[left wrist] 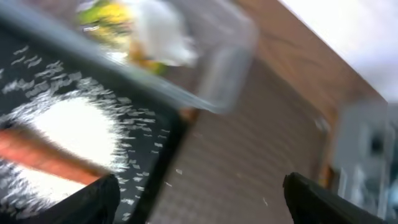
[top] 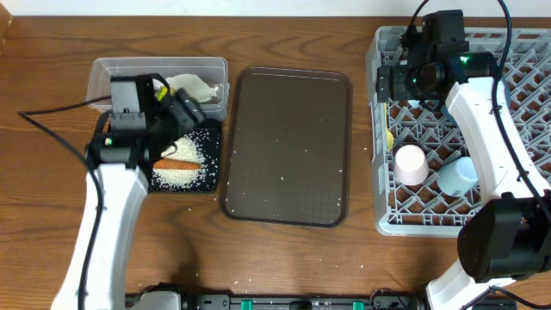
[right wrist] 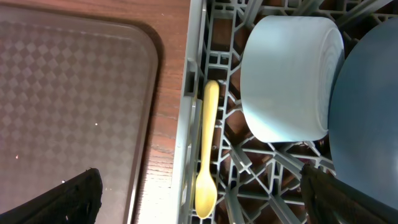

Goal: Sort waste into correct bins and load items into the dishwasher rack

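Note:
My left gripper [top: 188,110] hangs open and empty over the far edge of the black tray [top: 214,172], which holds white rice [top: 176,175] and an orange stick [top: 176,162]. The blurred left wrist view shows that rice [left wrist: 74,124] and stick [left wrist: 43,155] beside my left gripper [left wrist: 202,199]. Behind it, crumpled white paper [top: 194,86] lies in the clear tub [top: 112,73]. My right gripper [right wrist: 202,199] is open above the grey rack's [right wrist: 193,93] left wall, over a yellow spoon [right wrist: 207,149] lying in the rack. A pale bowl [right wrist: 289,74] and a dark blue plate [right wrist: 367,106] stand beside it.
A large brown serving tray [top: 288,146] with a few stray grains lies between the black tray and the rack [top: 383,220]. A pink cup [top: 411,164] and a light blue cup [top: 456,175] sit in the rack's near part. My right arm reaches across the rack.

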You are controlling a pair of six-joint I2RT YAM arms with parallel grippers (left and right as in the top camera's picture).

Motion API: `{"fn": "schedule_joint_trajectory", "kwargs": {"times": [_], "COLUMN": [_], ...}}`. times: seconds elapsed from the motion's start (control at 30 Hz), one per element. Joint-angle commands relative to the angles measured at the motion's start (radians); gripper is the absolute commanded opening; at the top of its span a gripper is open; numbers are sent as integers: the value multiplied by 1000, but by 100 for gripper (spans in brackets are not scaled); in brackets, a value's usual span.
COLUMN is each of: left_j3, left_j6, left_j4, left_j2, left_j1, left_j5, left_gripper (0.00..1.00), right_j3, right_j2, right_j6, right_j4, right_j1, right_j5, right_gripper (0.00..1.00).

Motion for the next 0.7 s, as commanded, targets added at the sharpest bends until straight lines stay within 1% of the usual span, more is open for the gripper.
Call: {"fn": "schedule_joint_trajectory", "kwargs": {"times": [0.0,0.13,0.27,0.47,0.67], "left_j3": [19,16,13,13,13], "left_j6": [206,205,205,206,205], "left_j4": [-4,-5,-5,-6,-6], "left_j2": [-34,-32,-32,-32,-32], "left_j1": [-60,-79,-79,-79,-79], "left_j5": [50,42,42,42,42], "left_gripper": [92,93,93,94,94], "right_j3": [23,30,30,30,30], "right_j2": [-64,-178,-345,-615,-811], "right_j6": [0,0,0,7,0], "right_j4": [-16,-69,-122,-154,-167], "right_j1": [4,4,4,4,4], "right_j5": [-3,49,110,79,87], "right_gripper": [99,99,99,99,99]}}
